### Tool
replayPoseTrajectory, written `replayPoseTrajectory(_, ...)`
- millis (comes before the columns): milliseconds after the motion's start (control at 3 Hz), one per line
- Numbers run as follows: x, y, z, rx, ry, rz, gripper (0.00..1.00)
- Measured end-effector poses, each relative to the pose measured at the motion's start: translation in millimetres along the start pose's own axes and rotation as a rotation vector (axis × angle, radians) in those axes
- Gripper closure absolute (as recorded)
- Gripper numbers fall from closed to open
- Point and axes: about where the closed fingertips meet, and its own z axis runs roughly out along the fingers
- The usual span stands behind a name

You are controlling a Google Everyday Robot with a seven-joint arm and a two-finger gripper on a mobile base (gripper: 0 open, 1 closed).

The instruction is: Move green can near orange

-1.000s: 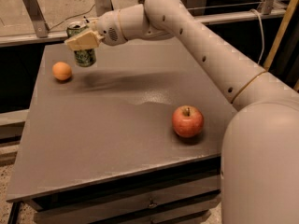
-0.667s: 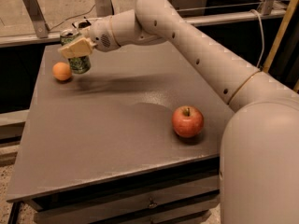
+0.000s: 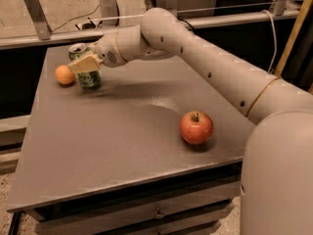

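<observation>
**Visitor:** Where's the green can (image 3: 91,79)?

**Technician:** Far left of the bench (image 3: 122,151), just beside the orange (image 3: 64,75), with the end effector (image 3: 83,63) opening around its middle. I can't tell if its base is touching down.

**Visitor:** The risk?

**Technician:** If it is knocked during release, it may topple. Any drift left bumps the orange, which could roll off the edge.

**Visitor:** Its long axis?

**Technician:** Near vertical, silver rim up, with the top leaning slightly toward the orange. The apple (image 3: 196,128) sits well apart.

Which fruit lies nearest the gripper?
The small orange, beside the green can the gripper is releasing at the table's far left; the red apple sits apart, front right.
</observation>
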Motion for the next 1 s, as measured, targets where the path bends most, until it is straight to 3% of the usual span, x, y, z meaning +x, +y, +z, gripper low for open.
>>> replayPoseTrajectory(333,13,-2,2,0.026,-0.013,0.022,0.07)
replayPoseTrajectory(667,19,-12,-15,0.079,-0.034,0.024,0.0)
replayPoseTrajectory(1000,20,-28,-54,0.155,-0.021,0.002,0.0)
